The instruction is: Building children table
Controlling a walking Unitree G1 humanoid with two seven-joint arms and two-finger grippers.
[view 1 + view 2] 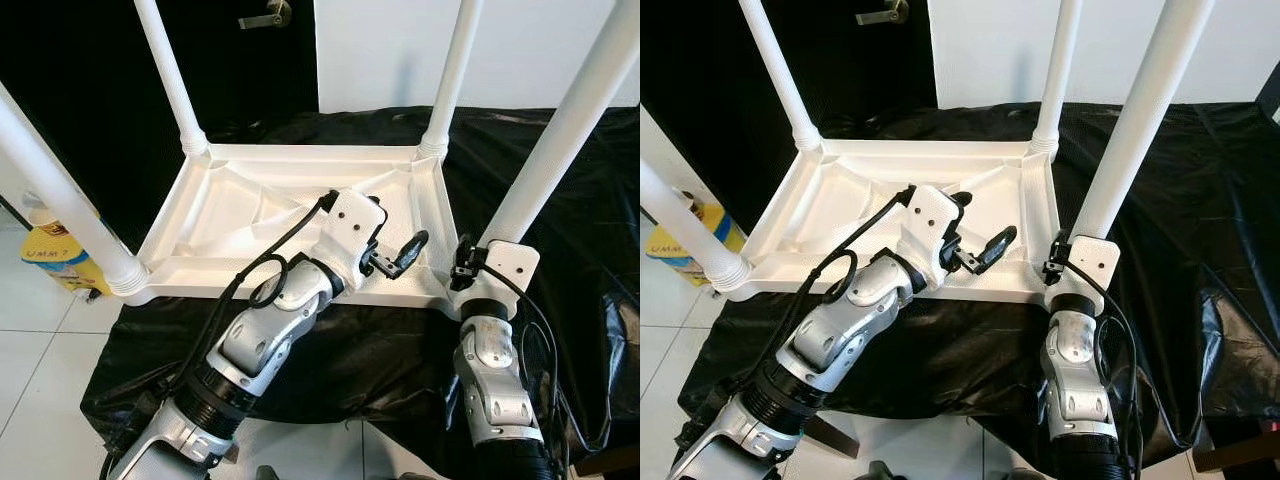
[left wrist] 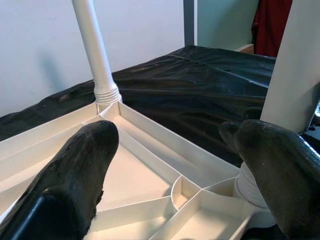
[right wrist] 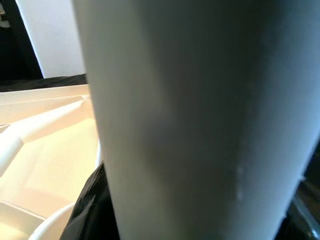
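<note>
White plastic is dominating my head views: the upturned table is lying in the centre of the frame on black sheeting, four legs pointing up. I'm holding my left end effector spread wide and empty over the tray's lower right area. My right end effector is pressing against the lower-right leg; I cannot tell whether it is clamping. My worry is that leg tilting or cross-threading in its socket, and the slick sheeting letting the table skid.
</note>
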